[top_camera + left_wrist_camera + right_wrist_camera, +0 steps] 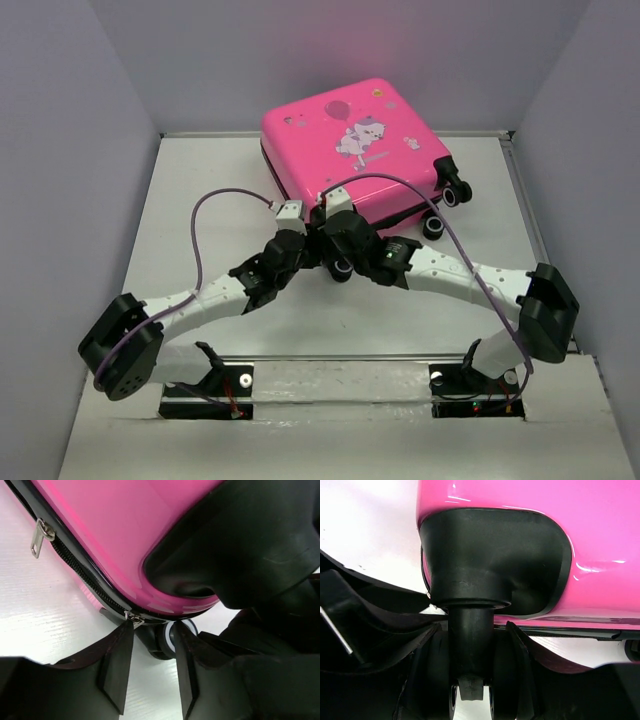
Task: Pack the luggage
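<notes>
Left gripper [153, 625] jaws gape beside the zipper pull [133, 617], while right gripper [474, 625] jaws clamp a wheel stem [471, 645] of the closed hot-pink luggage [350, 140].

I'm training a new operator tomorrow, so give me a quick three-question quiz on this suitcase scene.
1. True or false: the suitcase lies closed on the table.
2. What stands between the fingers of the right gripper? A: a strap. B: a wheel post. C: a handle.
3. Which gripper has a metal zip pull at one fingertip?
Key: 1 true; 2 B; 3 the left gripper.
</notes>
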You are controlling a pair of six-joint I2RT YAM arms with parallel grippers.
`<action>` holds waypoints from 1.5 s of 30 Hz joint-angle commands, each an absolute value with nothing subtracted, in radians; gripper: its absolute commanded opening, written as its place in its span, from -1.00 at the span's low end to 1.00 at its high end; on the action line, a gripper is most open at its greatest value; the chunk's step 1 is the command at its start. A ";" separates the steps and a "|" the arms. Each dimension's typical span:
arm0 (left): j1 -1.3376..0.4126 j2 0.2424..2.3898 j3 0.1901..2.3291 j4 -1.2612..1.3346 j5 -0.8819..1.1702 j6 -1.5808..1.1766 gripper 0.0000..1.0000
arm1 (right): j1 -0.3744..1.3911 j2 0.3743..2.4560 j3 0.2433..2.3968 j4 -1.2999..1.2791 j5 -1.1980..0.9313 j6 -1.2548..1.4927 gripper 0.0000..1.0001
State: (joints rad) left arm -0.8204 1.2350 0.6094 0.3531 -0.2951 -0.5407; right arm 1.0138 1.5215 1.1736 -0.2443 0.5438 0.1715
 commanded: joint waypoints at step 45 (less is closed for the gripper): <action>-0.738 1.020 0.255 0.736 0.103 -0.483 0.02 | 1.026 1.190 0.960 -0.198 0.419 0.155 -0.86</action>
